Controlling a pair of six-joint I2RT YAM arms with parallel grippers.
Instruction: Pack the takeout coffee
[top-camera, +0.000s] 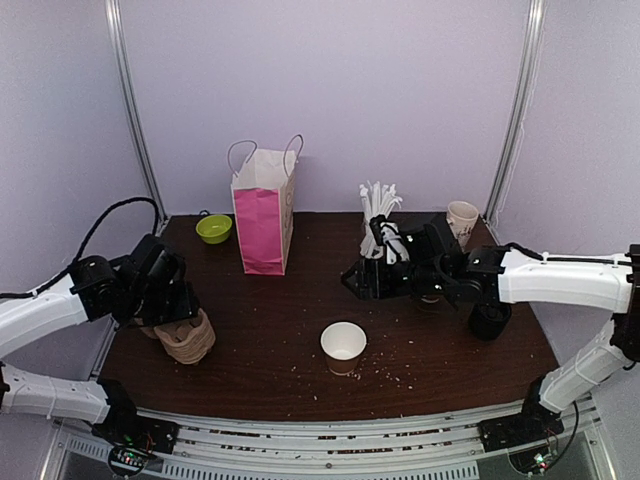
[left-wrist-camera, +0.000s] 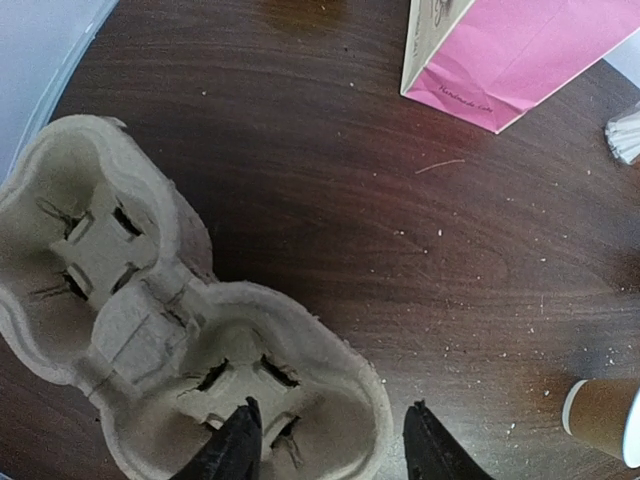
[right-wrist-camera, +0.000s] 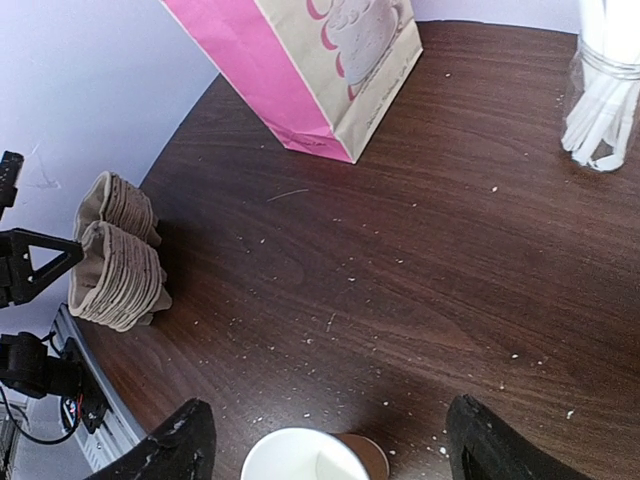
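paper cup (right-wrist-camera: 300, 462): brown wall, white rim, mouth open with the white inside showing. stands upright on the bench (top-camera: 270, 300), front centre, at the bottom edge of the right wrist view.

right tool (right-wrist-camera: 328, 405): released, jaws spread wide. the cup stands below and in front of its two fingers (right-wrist-camera: 175, 445) and touches neither.

left tool (left-wrist-camera: 334, 405): jaws apart, not clenched. one finger hangs over a well of the top carrier, the other outside its wall over bare bench, so the wall lies between them. contact cannot be told.

pulp cup carriers (left-wrist-camera: 150, 330): nested stack, two wells showing, front left of the bench, well apart from the cup.

pink paper bag (top-camera: 262, 225): upright, back of the bench, left of centre. pink side, kraft face printed with a cup, handles up.

green bowl (top-camera: 213, 228): just left of the bag, near the back edge.

glass jar (right-wrist-camera: 603, 110): clear, holds white sticks (top-camera: 380, 200). back of the bench, right of centre.

pale cup (top-camera: 462, 220): back right corner, upright.

black round thing (top-camera: 490, 322): beneath the right arm, partly hidden. kind cannot be told.

crumbs (right-wrist-camera: 331, 321): pale specks scattered over the bench around the cup.
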